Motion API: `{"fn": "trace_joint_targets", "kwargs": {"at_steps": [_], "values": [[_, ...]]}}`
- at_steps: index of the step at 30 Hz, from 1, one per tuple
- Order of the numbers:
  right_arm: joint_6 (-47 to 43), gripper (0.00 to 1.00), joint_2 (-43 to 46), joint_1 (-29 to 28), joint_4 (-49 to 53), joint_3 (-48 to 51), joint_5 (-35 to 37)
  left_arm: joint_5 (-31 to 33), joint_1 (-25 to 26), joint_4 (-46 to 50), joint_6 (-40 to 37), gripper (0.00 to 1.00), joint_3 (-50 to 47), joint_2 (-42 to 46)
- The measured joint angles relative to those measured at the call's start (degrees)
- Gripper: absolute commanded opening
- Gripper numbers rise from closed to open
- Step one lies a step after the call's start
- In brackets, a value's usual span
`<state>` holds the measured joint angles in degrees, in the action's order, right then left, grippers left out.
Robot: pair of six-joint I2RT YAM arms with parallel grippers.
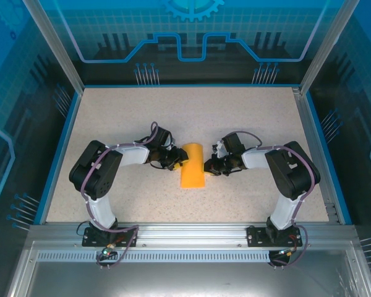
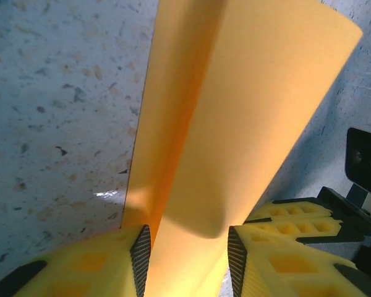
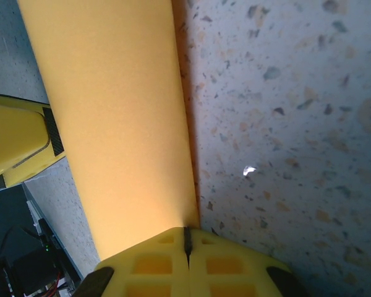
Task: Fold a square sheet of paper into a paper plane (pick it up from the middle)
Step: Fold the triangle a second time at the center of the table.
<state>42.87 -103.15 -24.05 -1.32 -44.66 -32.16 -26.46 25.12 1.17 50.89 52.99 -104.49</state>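
1. Lying centrally on the table (image 1: 260, 117) was the square sheet of paper (image 1: 193, 166), bent over.
2. Right gripper (image 3: 187, 238), fully closed, pinched its right edge, anchoring it.
3. Left gripper (image 2: 188, 247) straddled the bend half-open, possibly creasing it.

Square sheet of paper (image 1: 193, 166): bright orange, doubled over into a narrow strip. The fold is loose and rounded, not pressed flat. It lies between the left claw (image 1: 179, 161) and the right claw (image 1: 208, 166). One side sits between the left claw's parted pads (image 2: 141, 247). The opposite edge runs into the seam of the closed right claw.
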Motion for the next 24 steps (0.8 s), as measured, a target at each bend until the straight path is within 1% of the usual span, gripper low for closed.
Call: {"fn": "trace_joint_targets", "kwargs": {"at_steps": [7,15,24], "values": [[0.0,0.06,0.0,0.0,0.0,0.0,0.0,-0.04,0.0,-0.37,0.0,0.46,0.02,0.0],[0.0,0.06,0.0,0.0,0.0,0.0,0.0,-0.7,0.0,-1.77,-0.24,0.48,2.05,-1.84],[0.0,0.06,-0.28,0.13,-0.11,-0.02,-0.52,-4.92,-0.09,-5.99,-0.22,0.52,3.23,-4.61]]}}
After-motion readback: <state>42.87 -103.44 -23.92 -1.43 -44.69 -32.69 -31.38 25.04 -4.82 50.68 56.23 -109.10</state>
